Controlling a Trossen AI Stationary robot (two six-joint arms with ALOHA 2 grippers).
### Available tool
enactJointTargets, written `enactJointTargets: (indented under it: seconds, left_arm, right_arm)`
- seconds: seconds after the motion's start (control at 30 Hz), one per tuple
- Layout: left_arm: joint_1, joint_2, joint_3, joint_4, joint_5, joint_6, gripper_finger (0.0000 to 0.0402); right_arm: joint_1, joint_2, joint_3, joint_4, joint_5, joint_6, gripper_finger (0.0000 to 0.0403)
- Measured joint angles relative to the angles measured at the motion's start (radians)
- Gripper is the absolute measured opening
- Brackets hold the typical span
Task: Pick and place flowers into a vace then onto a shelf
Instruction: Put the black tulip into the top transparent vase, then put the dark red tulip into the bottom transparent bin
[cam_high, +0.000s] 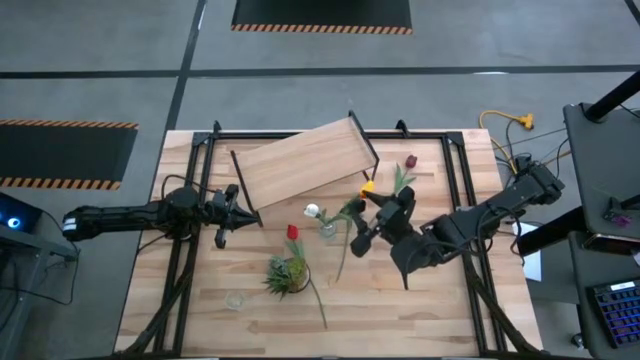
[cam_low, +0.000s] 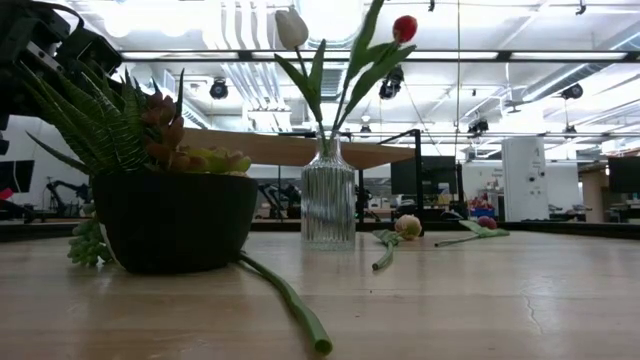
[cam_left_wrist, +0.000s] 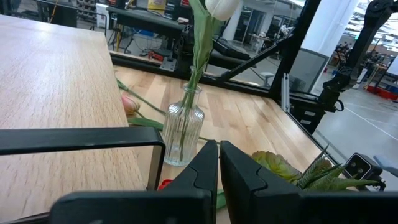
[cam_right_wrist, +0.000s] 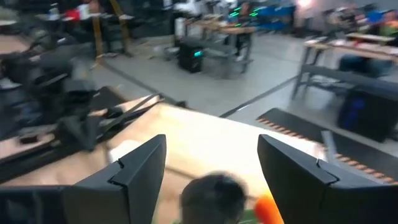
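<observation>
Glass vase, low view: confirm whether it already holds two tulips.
Yes, the glass vase holds a white tulip and a red tulip.

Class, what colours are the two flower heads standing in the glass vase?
One white, one red; the vase shows best in the low view.

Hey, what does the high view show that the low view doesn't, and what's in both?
Only the high view shows both arms: the shut left tool by the shelf's near edge, and the right tool over the table beside the orange flower. Only the low view shows the glass vase's ribbed sides and the room behind. Both show the vase holding the white tulip, and the dark potted plant.
</observation>
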Motion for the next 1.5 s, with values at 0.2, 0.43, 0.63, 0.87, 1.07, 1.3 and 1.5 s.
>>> enactJointTargets:
  seconds: [0.2, 0.43, 0.63, 0.87, 1.07, 1.3, 1.5]
  left_arm:
    - [0.000, 0.000, 0.000, 0.000, 0.000, 0.000, 0.0001]
    - [0.000, 0.000, 0.000, 0.000, 0.000, 0.000, 0.0001]
    - [0.000, 0.000, 0.000, 0.000, 0.000, 0.000, 0.0001]
    - [0.000, 0.000, 0.000, 0.000, 0.000, 0.000, 0.0001]
    - [0.000, 0.000, 0.000, 0.000, 0.000, 0.000, 0.0001]
    - [0.000, 0.000, 0.000, 0.000, 0.000, 0.000, 0.0001]
    - [0.000, 0.000, 0.000, 0.000, 0.000, 0.000, 0.0001]
  right_arm:
    - [0.000, -0.005, -0.001, 0.000, 0.041, 0.028, 0.0270]
    - [-0.001, -0.057, -0.002, -0.007, 0.209, 0.047, 0.0309]
    - [-0.022, -0.120, -0.024, -0.091, 0.263, 0.134, 0.0321]
    - [-0.117, -0.219, -0.086, -0.648, 0.050, 0.776, 0.0302]
    - [-0.190, -0.237, -0.241, -0.870, -0.139, 1.209, 0.0293]
    - [-0.255, -0.227, -0.407, -0.834, -0.316, 1.397, 0.0303]
    - [-0.311, -0.224, -0.519, -0.686, -0.413, 1.372, 0.0315]
